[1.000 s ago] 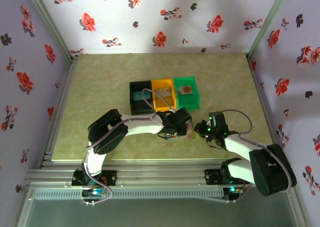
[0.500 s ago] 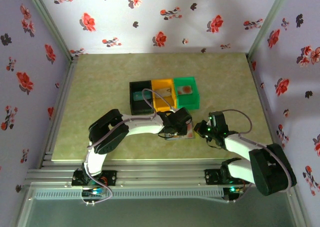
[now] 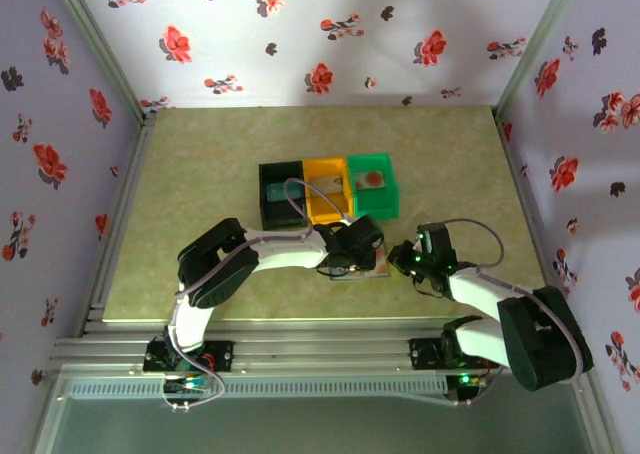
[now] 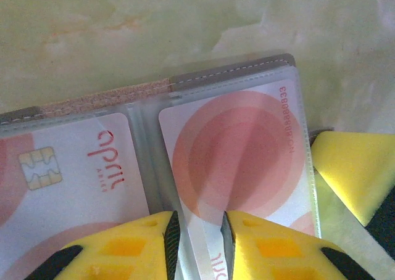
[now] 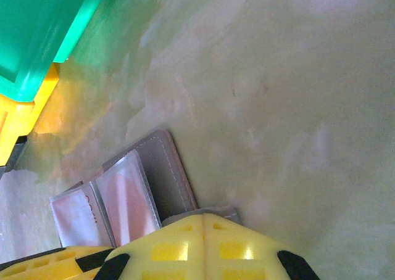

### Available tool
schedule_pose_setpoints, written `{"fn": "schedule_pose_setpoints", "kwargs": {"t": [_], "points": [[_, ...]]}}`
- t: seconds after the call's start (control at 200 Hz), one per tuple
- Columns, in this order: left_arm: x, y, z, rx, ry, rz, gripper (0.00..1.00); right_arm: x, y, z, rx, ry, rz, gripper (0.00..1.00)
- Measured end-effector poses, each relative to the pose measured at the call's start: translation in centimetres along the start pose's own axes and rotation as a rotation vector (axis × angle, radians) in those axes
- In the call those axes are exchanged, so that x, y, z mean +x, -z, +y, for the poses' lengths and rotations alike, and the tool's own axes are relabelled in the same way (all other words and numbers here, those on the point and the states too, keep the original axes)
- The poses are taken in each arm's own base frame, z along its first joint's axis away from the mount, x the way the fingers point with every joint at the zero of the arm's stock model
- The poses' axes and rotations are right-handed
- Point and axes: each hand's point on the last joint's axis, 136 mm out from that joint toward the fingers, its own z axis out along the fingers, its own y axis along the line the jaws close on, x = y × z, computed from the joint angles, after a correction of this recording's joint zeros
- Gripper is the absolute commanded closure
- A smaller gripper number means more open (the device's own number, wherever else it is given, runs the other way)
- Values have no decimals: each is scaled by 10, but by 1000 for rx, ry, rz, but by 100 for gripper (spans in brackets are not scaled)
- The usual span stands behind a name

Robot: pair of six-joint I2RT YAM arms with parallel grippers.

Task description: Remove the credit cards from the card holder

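The credit cards (image 4: 237,150) sit in the clear sleeves of the card holder (image 4: 234,75), which lies open and flat on the table (image 5: 278,76). The left gripper (image 4: 199,221) stands over the holder's near edge, its jaws closing on a thin pale strip (image 4: 203,246) close to the fold between the two sleeves; this looks like a card's edge, though it could be a sleeve flap. The right gripper (image 5: 202,226) pinches a corner of the holder's grey cover at its right side.

To do this step well, I judge the pull should run along the sleeve's opening and not straight up, and slowly, so the card slides free without dragging the holder. The right gripper should hold on as an anchor, and the left's pinch should be firm, since a thin slick card can slip.

Seen from overhead, the left arm (image 3: 260,249) reaches in from the holder's left, elbow raised, forearm running right, wrist bent down over the holder; the right arm (image 3: 480,294) comes in low from the holder's right, folded tight. Beyond the holder stand the black bin (image 3: 280,168), the orange bin (image 3: 325,164) and the green bin (image 3: 376,210) in a row.
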Motion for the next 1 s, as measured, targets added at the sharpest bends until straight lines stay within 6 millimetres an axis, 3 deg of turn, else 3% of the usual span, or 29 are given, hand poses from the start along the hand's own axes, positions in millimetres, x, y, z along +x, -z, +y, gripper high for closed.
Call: {"fn": "schedule_pose_setpoints", "kwargs": {"t": [1.0], "points": [[0,7,-2,172,10,-108,75,-1,-4,4,-25,2,-12,100]]}}
